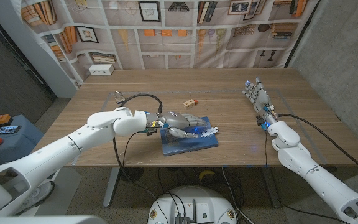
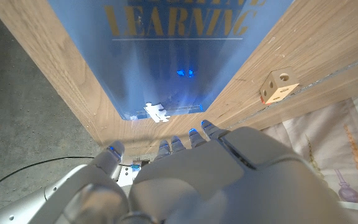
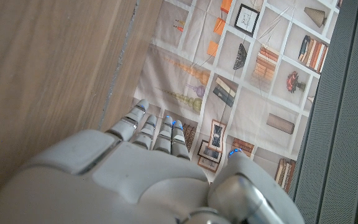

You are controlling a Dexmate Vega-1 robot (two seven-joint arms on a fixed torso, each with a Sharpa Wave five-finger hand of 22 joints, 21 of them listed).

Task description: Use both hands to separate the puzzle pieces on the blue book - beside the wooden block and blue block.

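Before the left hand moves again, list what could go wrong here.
1. The left hand is over the blue book alone, while the right hand stands far off across the wooden table; a one-handed pull may drag the white puzzle pieces instead of parting them.
2. The book lies near the table's front edge, so a push could slide it off.

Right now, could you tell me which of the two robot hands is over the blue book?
The left robot hand: it reaches over the blue book, while the right robot hand stands far off above bare table.
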